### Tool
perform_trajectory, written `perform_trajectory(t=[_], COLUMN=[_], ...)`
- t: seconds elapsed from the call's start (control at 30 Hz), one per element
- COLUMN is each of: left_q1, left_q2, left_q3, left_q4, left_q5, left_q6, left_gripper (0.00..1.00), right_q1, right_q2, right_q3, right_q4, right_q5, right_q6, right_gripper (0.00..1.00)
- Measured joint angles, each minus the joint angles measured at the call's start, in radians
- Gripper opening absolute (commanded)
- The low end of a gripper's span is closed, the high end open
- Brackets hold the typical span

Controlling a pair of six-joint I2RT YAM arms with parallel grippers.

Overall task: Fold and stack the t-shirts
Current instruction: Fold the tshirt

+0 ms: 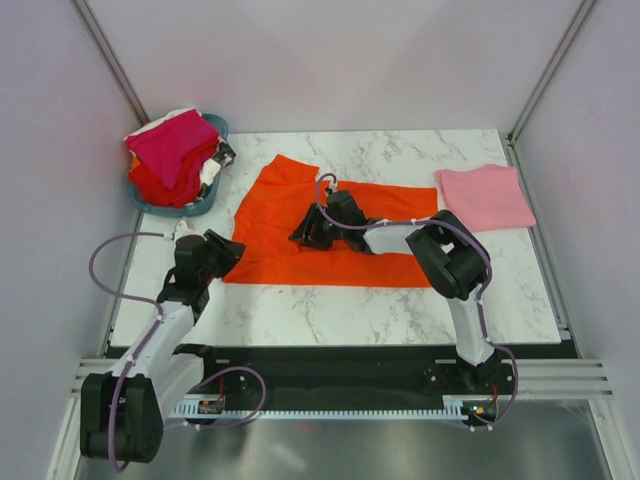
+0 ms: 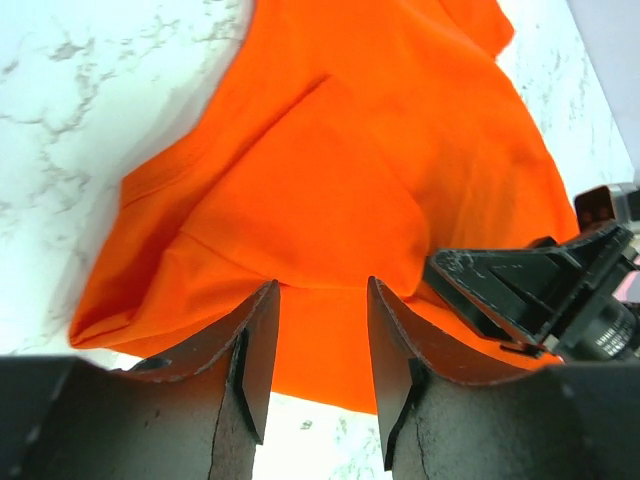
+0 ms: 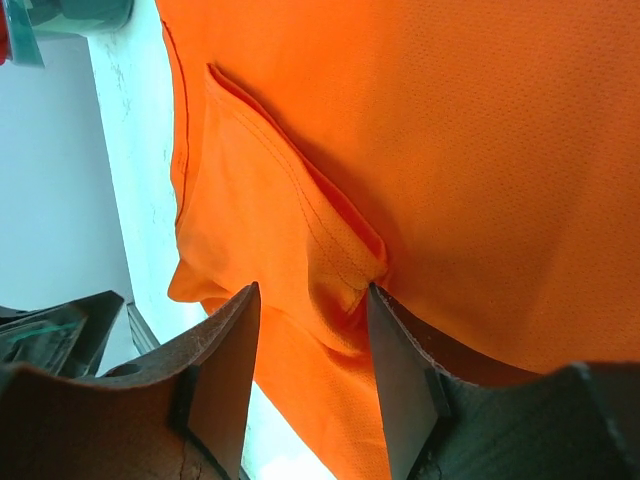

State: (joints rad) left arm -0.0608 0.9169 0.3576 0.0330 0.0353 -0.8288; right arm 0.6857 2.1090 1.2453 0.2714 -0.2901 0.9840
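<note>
Left fingers (image 2: 255, 350), spread apart and holding nothing, hover at the lower-left corner of the orange-red t-shirt (image 1: 270, 215), its hem just beyond their tips. Right fingers (image 3: 225, 370), also apart, straddle a raised fold near its middle. The shirt lies mid-frame on the desk (image 1: 330, 305), long axis left to right, one sleeve pointing upper left. A folded pink t-shirt (image 1: 485, 197) rests upper right.

A: What is the orange-red t-shirt (image 3: 480, 150) made of?
B: Soft matt cloth with a fine mesh weave and stitched hems. The light pink t-shirt (image 1: 485, 195) is matt cloth too.
A: And the table (image 1: 400, 310)?
B: A smooth, marble-look top, white with grey veins and faintly glossy. The basket (image 1: 195, 210) is teal plastic. The left gripper (image 2: 320, 285) has black matt fingers (image 2: 255, 350), rough and scuffed at the edges.
</note>
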Motion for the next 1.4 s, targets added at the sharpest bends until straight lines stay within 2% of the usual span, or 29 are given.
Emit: perform_trajectory(t=[0.13,0.23,0.33,0.8,1.13,1.33,1.4], left_q1=[-0.068,-0.157,-0.207,-0.212,-0.212,-0.212,-0.212], left_q2=[0.021,0.079,0.149,0.383,0.384,0.380,0.378], left_q3=[0.027,0.045,0.051,0.051,0.029,0.025,0.024], left_q4=[-0.003,0.002,0.024,0.108,0.157,0.158,0.158], left_q5=[-0.003,-0.008,-0.006,-0.008,-0.008,-0.008,-0.008], left_q6=[-0.012,-0.031,-0.053,-0.103,-0.108,-0.108,-0.108], left_gripper=[0.48,0.48,0.48,0.47,0.47,0.47,0.47], right_q1=[0.001,0.002,0.003,0.004,-0.021,-0.042,-0.046], right_q2=[0.002,0.015,0.030,0.084,0.113,0.133,0.134], right_q3=[0.000,0.002,0.010,0.060,0.082,0.088,0.088], right_q4=[0.003,0.006,0.013,0.032,0.061,0.122,0.130], right_q5=[-0.006,-0.013,-0.027,-0.045,-0.025,-0.027,-0.023], right_q6=[0.012,0.019,0.031,0.049,0.048,0.053,0.053], right_gripper=[0.57,0.56,0.53,0.43,0.38,0.41,0.38])
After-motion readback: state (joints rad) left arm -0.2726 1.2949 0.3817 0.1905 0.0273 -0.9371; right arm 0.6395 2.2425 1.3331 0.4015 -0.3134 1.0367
